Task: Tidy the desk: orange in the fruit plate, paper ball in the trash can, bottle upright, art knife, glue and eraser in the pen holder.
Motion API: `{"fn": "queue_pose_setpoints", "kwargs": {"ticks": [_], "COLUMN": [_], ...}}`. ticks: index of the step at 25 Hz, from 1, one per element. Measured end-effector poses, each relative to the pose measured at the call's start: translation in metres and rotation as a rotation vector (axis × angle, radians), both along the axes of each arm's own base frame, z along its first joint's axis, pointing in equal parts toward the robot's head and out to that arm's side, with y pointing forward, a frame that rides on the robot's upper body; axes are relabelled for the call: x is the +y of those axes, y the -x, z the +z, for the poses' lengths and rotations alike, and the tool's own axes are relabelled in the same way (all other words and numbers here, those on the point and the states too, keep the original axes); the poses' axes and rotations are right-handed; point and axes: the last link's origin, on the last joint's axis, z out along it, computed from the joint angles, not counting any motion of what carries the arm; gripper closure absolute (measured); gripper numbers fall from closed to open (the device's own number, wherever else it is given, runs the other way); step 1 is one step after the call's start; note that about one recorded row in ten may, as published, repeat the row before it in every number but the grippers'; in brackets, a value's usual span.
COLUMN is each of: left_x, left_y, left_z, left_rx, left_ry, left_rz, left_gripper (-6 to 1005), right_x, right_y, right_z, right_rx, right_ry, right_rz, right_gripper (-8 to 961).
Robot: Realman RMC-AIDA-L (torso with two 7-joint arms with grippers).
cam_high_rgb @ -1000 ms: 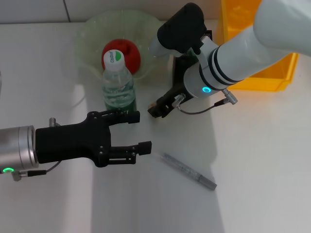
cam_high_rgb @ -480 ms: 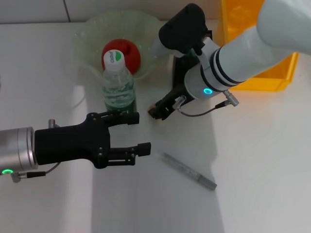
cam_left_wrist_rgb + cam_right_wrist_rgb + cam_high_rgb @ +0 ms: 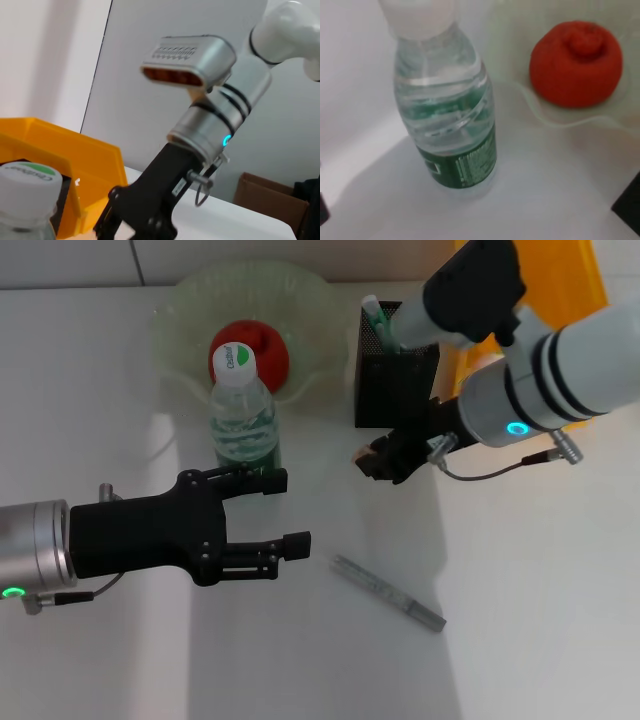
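The bottle (image 3: pixel 243 420) stands upright on the desk (image 3: pixel 540 590), close to my open, empty left gripper (image 3: pixel 285 511). The orange (image 3: pixel 262 350) lies in the fruit plate (image 3: pixel 190 300). My right gripper (image 3: pixel 383 460) hovers just in front of the pen holder (image 3: pixel 395 380), shut on a small tan piece, the eraser (image 3: pixel 366 454). A green-and-white glue stick (image 3: pixel 372 312) stands in the holder. The grey art knife (image 3: pixel 388 592) lies flat on the desk. The right wrist view shows the bottle (image 3: pixel 450 125) and the orange (image 3: pixel 576 62). The paper ball is out of view.
The yellow trash can (image 3: pixel 565 290) stands at the back right behind my right arm; it also shows in the left wrist view (image 3: pixel 65 155), next to the bottle cap (image 3: pixel 25 175). The left wrist view also shows my right gripper (image 3: pixel 145 215).
My right arm has moved to the right, uncovering the pen holder, and its gripper now sits in front of it. The left arm, bottle and art knife have not moved.
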Motion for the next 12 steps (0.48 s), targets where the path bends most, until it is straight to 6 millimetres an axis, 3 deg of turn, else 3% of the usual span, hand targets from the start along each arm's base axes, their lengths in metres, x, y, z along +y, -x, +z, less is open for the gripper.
{"fn": "queue_pose_setpoints", "kwargs": {"ticks": [3, 12], "left_x": [0.001, 0.004], "left_y": [-0.002, -0.005], "left_z": [0.0, 0.0], "left_rx": [-0.001, -0.002], "left_ry": [0.002, 0.005], "left_rz": [-0.005, -0.011], "left_gripper": [155, 153], "right_x": [-0.008, -0.009], "right_y": [0.008, 0.034], "right_z": [0.034, 0.082], "right_rx": [0.027, 0.075], "right_ry": [-0.046, -0.139], "right_rz": [0.02, 0.095], "right_gripper": [718, 718]}}
